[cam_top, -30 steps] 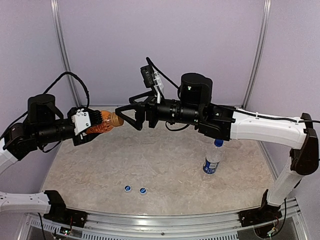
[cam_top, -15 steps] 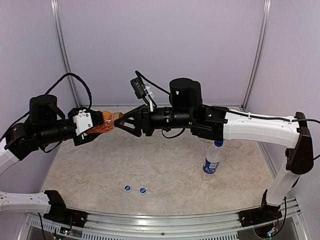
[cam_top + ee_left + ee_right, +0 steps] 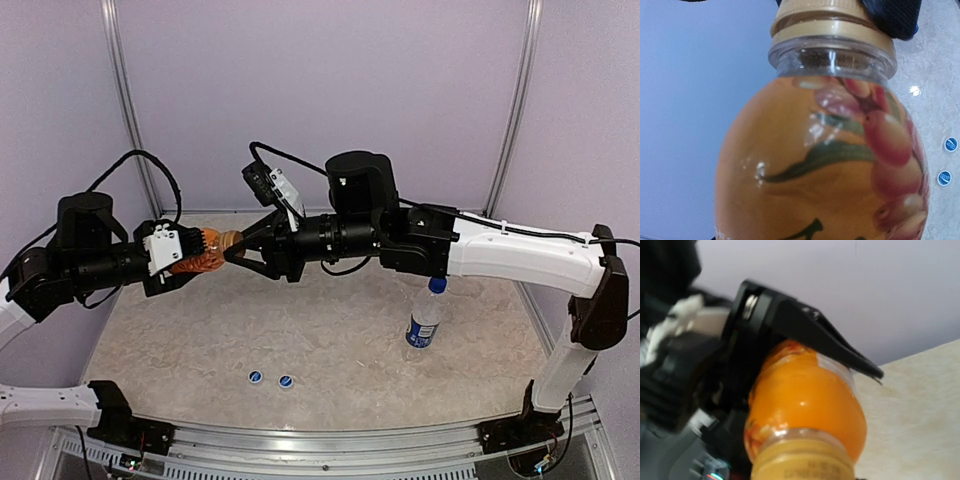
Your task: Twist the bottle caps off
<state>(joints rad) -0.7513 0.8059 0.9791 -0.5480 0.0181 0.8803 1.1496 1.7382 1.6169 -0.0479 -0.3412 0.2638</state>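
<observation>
Bottle held aloft between two arms. The left gripper (image 3: 193,252) is clamped on the body of the orange juice bottle (image 3: 815,165). The bottle lies roughly level in the air above the left rear part of the table (image 3: 330,340), with its neck towards the right arm. The right gripper (image 3: 236,246) meets it at the neck, jaws drawn in narrow about the golden-brown cap (image 3: 800,465), which sits on the neck. In the left wrist view one black fingertip (image 3: 892,17) touches the cap's side. Well apart to the right, a blue-labelled bottle (image 3: 424,325) stands upright on the table with its blue cap (image 3: 437,286) on. Near the front edge lie two loose caps side by side, blue with white marks: the left loose cap (image 3: 255,377) and the right loose cap (image 3: 286,381).
</observation>
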